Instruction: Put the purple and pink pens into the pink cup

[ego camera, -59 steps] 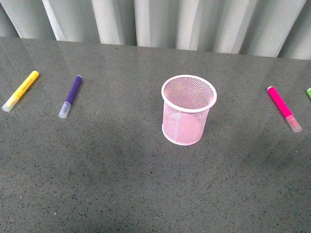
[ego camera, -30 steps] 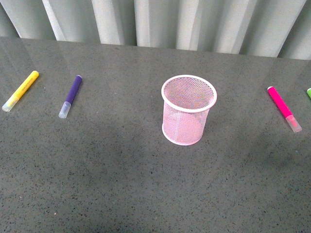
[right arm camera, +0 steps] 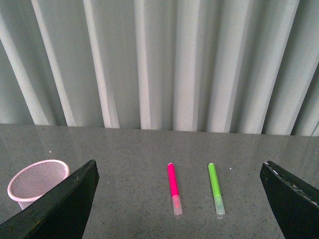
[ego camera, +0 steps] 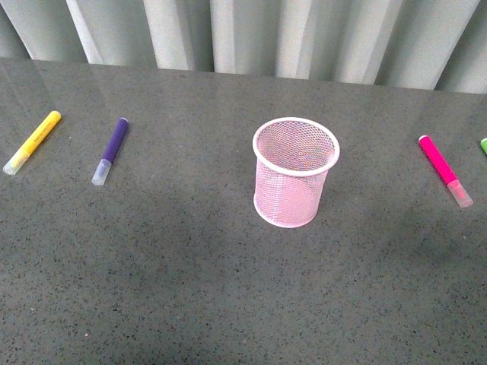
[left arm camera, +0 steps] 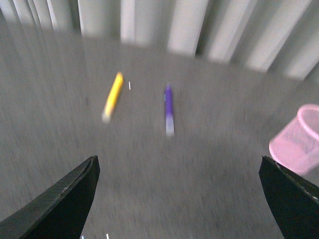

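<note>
The pink cup (ego camera: pixel 296 172) stands upright in the middle of the grey table, empty as far as its mesh shows. The purple pen (ego camera: pixel 111 150) lies flat to its left, the pink pen (ego camera: pixel 445 170) flat to its right, both clear-capped. Neither arm shows in the front view. The left wrist view is blurred: my left gripper (left arm camera: pixel 179 199) is open and empty, well short of the purple pen (left arm camera: pixel 169 108), with the cup (left arm camera: pixel 298 139) off to one side. My right gripper (right arm camera: pixel 179 199) is open and empty, the pink pen (right arm camera: pixel 174 188) ahead between its fingers, the cup (right arm camera: pixel 36 179) beside.
A yellow marker (ego camera: pixel 32 142) lies left of the purple pen, also in the left wrist view (left arm camera: pixel 112 96). A green marker (right arm camera: pixel 216 188) lies beside the pink pen; only its tip (ego camera: pixel 483 144) shows at the front view's right edge. A pleated grey curtain (ego camera: pixel 251 34) backs the table.
Nothing on the table has moved in the front view across the three frames.
</note>
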